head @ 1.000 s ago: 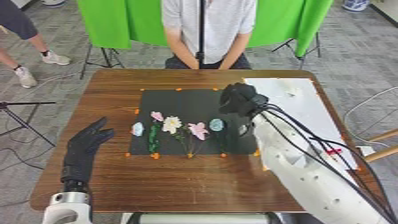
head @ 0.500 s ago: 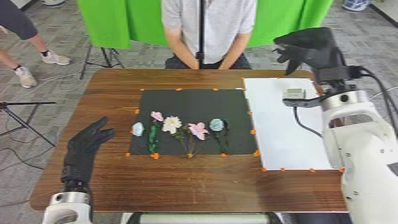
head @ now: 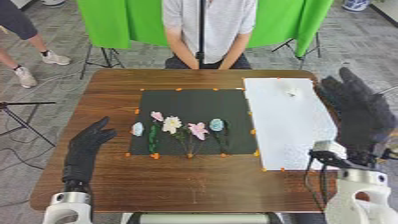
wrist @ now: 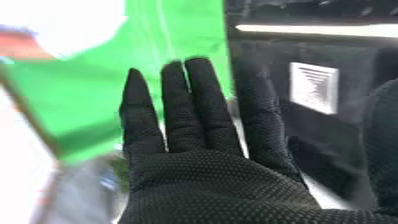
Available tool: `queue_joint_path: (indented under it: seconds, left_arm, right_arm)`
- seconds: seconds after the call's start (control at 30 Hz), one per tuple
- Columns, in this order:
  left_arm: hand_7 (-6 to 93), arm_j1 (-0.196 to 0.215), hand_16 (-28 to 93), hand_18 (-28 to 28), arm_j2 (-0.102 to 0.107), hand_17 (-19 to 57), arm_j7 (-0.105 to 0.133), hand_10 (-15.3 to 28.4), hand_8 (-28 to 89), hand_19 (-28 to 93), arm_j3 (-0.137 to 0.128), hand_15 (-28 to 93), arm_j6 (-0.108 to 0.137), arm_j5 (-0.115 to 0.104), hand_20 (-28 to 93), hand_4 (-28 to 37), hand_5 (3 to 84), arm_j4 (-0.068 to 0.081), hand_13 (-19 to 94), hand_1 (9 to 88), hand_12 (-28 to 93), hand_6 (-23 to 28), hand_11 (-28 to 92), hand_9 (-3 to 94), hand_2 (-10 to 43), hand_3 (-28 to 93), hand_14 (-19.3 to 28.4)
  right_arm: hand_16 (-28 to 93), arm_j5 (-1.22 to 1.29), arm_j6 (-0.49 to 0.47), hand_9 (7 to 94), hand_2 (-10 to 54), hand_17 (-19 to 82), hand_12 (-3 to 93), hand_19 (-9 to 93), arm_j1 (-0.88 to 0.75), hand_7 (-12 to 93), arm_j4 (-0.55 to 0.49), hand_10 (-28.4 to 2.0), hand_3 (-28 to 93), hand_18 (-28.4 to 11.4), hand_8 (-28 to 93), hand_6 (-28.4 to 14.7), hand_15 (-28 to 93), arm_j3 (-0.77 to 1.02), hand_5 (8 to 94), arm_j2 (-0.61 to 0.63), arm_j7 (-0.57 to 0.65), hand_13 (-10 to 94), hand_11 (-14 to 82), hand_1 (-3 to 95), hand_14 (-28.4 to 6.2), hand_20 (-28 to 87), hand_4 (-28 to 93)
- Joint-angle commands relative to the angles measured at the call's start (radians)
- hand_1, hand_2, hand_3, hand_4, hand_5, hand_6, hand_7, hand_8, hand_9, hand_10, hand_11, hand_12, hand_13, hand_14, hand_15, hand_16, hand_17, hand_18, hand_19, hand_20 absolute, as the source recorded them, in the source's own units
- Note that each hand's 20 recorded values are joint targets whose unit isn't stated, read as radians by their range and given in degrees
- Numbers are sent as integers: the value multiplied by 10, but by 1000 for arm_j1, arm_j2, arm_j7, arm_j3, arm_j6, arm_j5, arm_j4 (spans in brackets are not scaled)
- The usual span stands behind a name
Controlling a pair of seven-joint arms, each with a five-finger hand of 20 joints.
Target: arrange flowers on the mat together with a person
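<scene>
Head view: right hand (head: 362, 112) open and empty over the tabletop's (head: 222, 185) right edge, fingers straight. Left of a white sheet (head: 282, 120), flowers (head: 171, 125) in a row across the black mat's (head: 191, 102) near half; left hand (head: 83, 150), relaxed and empty, near the tabletop's left edge.

The brown wooden bench (head: 222, 192) carries a black rectangular mat (head: 187, 104) with orange edge marks (head: 179, 89) and a rectangular white sheet (head: 284, 125). From left, the flowers (head: 172, 124) are pale blue, pink, white, pink and light blue.
</scene>
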Motion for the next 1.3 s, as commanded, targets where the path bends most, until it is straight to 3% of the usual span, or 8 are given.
queue_joint_path:
  seconds: [0.03,0.4,0.77,1.3]
  left_arm:
    - [120,7,-4,114,-8,61,-10,148,-67,102,3,194,-21,7,152,-199,486,-9,387,238,144,15,204,506,3,702,173]
    - [116,4,-5,111,-7,64,-2,150,-64,97,3,188,-20,2,151,-224,485,-19,388,225,144,20,200,505,11,693,173]
    - [115,0,-4,112,-5,71,12,151,-64,112,-2,189,-13,-25,158,-240,486,-20,389,217,144,22,200,505,15,693,174]
    - [115,0,-4,113,0,68,12,151,-64,110,-3,193,-17,-19,155,-241,486,-11,390,214,145,22,201,505,14,698,175]
  right_arm:
    - [113,-68,-34,388,17,191,115,38,-134,74,29,-133,770,-150,-80,16,71,-17,392,-19,4,289,34,27,-114,270,-188]
    - [90,-53,-4,386,21,187,107,33,-116,76,42,-135,772,-150,-81,13,85,-42,388,-7,16,286,37,21,-115,260,-193]
    - [81,-52,17,386,14,190,107,33,-111,79,49,-133,780,-149,-81,14,94,-41,385,0,5,291,38,27,-112,261,-189]
    - [82,-49,19,389,3,196,110,36,-106,84,54,-132,787,-149,-82,13,106,-36,384,9,1,306,40,37,-112,265,-189]
